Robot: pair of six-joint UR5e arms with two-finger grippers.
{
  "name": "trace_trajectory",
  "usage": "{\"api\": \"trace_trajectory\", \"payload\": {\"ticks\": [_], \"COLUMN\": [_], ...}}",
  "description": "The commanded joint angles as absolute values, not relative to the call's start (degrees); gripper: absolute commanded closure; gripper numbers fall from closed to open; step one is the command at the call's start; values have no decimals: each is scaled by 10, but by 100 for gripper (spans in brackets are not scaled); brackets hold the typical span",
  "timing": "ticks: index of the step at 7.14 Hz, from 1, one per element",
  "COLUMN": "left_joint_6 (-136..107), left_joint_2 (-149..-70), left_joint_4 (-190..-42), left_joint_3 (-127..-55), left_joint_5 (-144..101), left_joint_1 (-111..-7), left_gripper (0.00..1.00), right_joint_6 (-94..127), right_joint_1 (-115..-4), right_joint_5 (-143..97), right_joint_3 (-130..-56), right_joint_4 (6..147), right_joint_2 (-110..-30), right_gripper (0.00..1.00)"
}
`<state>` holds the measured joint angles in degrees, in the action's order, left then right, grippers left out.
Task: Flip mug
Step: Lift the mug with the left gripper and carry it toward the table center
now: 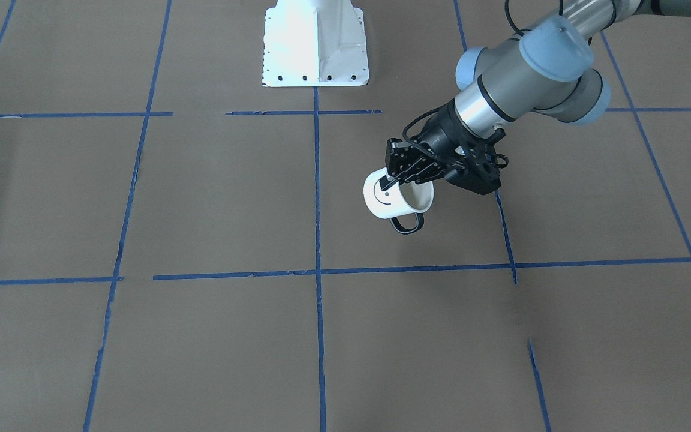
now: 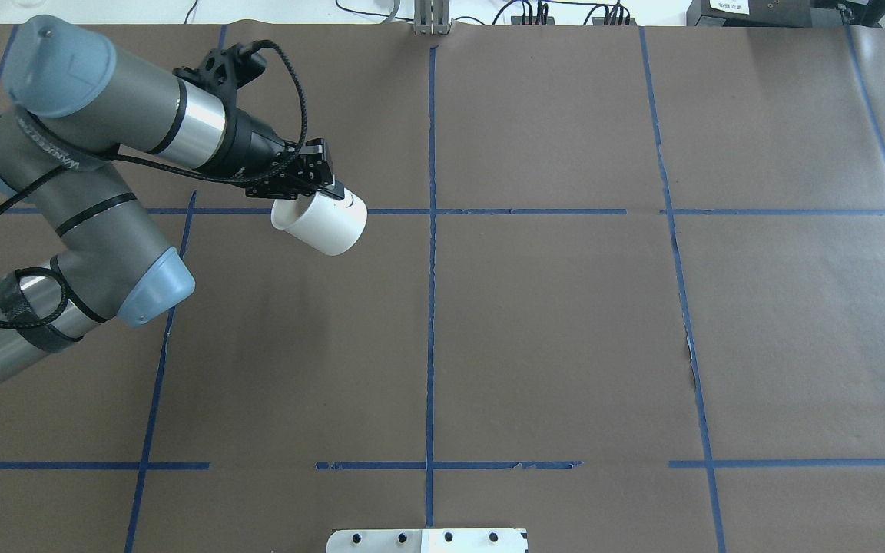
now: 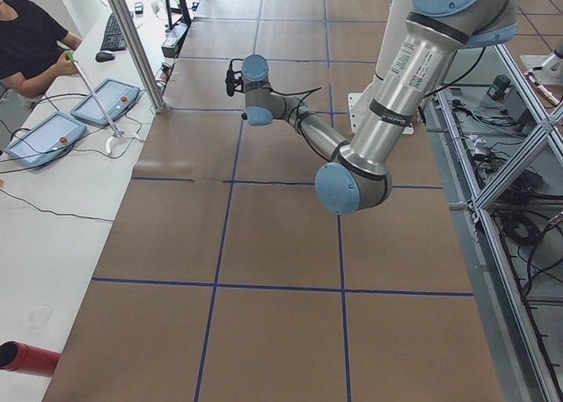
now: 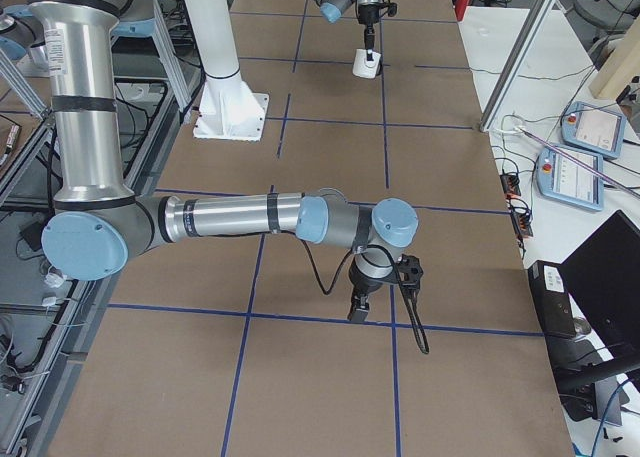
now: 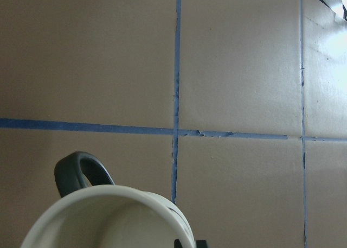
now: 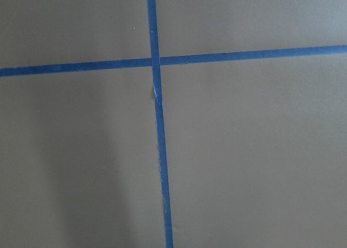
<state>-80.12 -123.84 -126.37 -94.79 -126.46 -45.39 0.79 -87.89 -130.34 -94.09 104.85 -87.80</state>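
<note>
Gripping the mug (image 1: 388, 201) by its rim, the left pincer (image 1: 394, 179) is closed narrow on the wall at the mouth. One black finger (image 1: 388, 180) lies on the outside over the drawn face, and the other reaches inside the opening.

Mug position: directly at the fingertips of the left pincer, tilted well off upright. The mouth is turned back toward the wrist and the closed base points away from it. In the overhead view the mug (image 2: 322, 221) extends forward and below the left pincer (image 2: 333, 192), base end farthest from the arm. The black loop handle (image 1: 408, 224) hangs on the underside, on the side away from the fingers. The left wrist camera shows the rim of the mug (image 5: 108, 218) filling the lower edge, with the handle (image 5: 81, 171) rising beyond it. The mug is held well clear of the brown paper (image 1: 213, 198).

Far side view: the mug (image 4: 367, 65) sits immediately under the left pincer (image 4: 368, 45), small and distant.

Right pincer (image 4: 358, 310): pointed down at the paper, well apart from the mug and from the left pincer. It appears only in that side view, with its fingers wide open. Its wrist camera shows only a crossing of blue tape lines (image 6: 154, 61) beneath it.

White robot base (image 1: 315, 48): behind the left pincer, apart from the mug.
</note>
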Motion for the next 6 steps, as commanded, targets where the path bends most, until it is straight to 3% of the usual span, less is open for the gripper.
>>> {"api": "trace_trajectory", "payload": {"ticks": [1,3,6], "left_joint_6": [-760,-722,-721], "left_joint_2": [-1327,-1404,-1497], "left_joint_4": [-1085,-956,-883], "left_joint_3": [-957,-937,-823], "left_joint_5": [-1185,-1110,-984], "left_joint_1": [-413,-366,-296], "left_gripper": [100,100,100], "right_joint_6": [8,8,8], "right_joint_1": [-879,-879,-879], "right_joint_5": [-1303,-1303,-1303], "right_joint_3": [-941,-941,-940], "right_joint_4": [1049,1049,1049], "right_joint_2": [-878,-878,-878], "right_gripper": [0,0,0]}}
